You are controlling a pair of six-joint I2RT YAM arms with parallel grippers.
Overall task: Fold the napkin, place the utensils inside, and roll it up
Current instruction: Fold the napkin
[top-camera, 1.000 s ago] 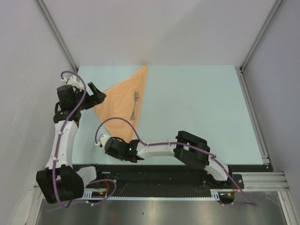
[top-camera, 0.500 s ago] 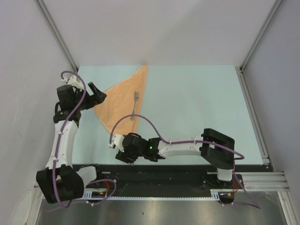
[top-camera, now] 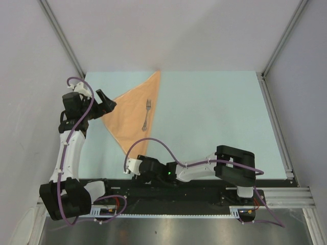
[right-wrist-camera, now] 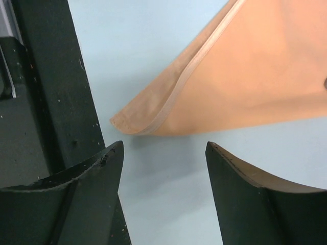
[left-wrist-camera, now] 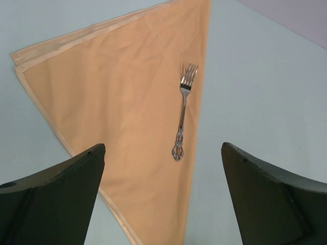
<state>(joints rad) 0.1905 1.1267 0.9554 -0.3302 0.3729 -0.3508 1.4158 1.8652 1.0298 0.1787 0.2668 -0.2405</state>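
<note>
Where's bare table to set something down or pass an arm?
Free: the table from the straight right edge of the napkin to the right rail. Crowded: the left side, with the fork on the napkin, the open left gripper by its left corner and the open right gripper at its near tip.

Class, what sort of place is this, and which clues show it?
Probably a robotics lab test cell: left arm and right arm bolted at the table edge, plain walls enclosing it, only a napkin and fork laid out.

Pale blue table (top-camera: 214, 117) between plain grey walls (top-camera: 173, 30).
</note>
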